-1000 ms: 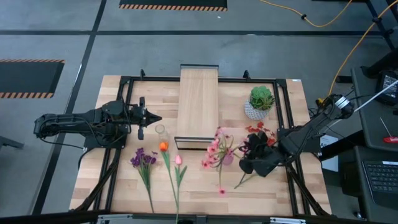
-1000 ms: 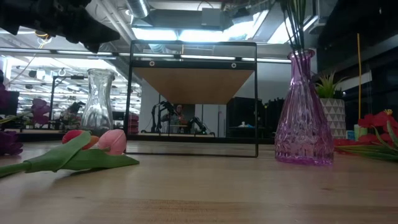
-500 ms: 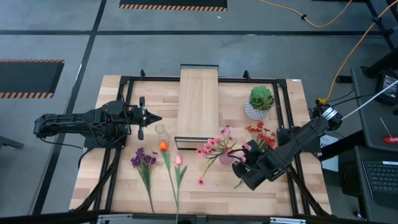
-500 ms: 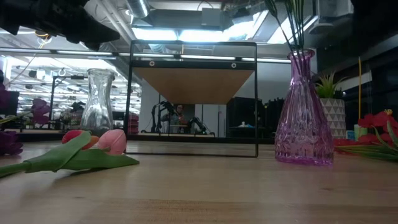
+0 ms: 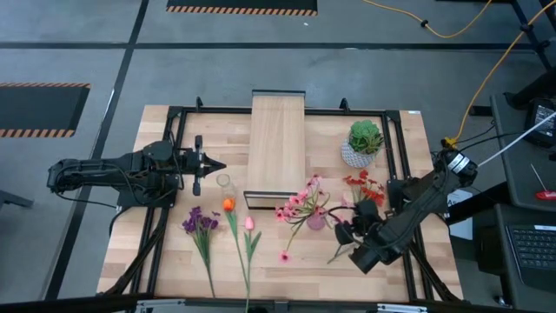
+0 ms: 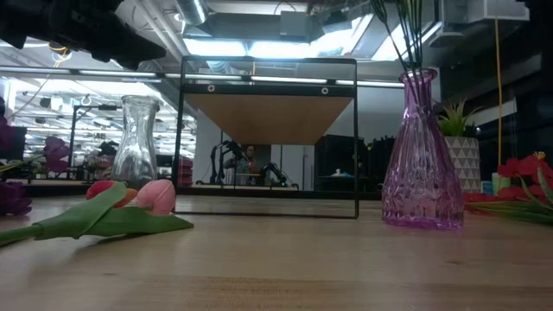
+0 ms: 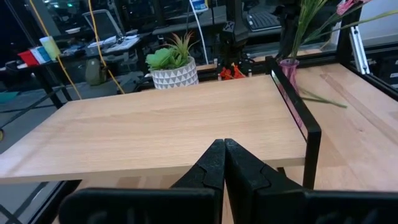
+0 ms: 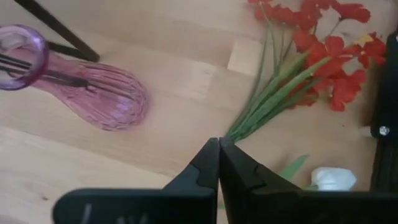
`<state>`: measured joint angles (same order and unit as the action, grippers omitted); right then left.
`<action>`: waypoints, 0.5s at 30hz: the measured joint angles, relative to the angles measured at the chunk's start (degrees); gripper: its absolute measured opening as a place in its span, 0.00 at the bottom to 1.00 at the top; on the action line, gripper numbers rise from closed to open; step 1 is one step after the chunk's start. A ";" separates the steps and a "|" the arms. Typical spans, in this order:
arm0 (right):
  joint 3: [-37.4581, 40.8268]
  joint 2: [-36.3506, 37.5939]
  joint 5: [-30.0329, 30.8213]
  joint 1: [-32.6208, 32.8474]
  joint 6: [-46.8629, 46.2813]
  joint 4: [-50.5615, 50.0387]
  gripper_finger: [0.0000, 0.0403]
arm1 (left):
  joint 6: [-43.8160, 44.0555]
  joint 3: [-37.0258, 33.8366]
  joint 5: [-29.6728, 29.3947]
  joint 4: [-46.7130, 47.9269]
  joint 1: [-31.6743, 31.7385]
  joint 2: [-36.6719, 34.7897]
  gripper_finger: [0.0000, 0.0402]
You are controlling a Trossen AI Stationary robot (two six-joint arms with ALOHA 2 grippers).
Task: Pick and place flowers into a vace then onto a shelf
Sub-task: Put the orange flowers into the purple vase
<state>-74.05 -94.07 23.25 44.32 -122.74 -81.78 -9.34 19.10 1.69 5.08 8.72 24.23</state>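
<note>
Overhead, table-level and two wrist views, purple vase (image 6: 422, 155) shared.

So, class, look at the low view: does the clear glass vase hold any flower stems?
No. The clear glass vase stands empty, while green stems rise only from the purple vase.

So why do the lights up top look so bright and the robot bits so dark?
Low view: the ceiling lights glare white behind the shelf, so the arm overhead is a dark shape, and light shines through the purple vase. Left wrist view: the left gripper is close, dark and soft-edged. Right wrist view: the right gripper is likewise, while the red flowers look brightly lit.
</note>
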 joint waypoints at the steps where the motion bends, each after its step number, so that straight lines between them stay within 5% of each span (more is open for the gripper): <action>1: 0.52 0.03 -0.01 0.20 -0.93 -0.09 0.03 | 0.00 0.00 0.00 0.00 0.01 0.00 0.01; 15: 13.98 1.90 7.07 4.76 -10.62 10.14 0.02 | 0.04 -0.01 0.00 0.40 0.01 0.00 0.01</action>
<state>-60.06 -92.17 30.32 49.08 -133.36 -71.64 -9.30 19.09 1.69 5.48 8.73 24.23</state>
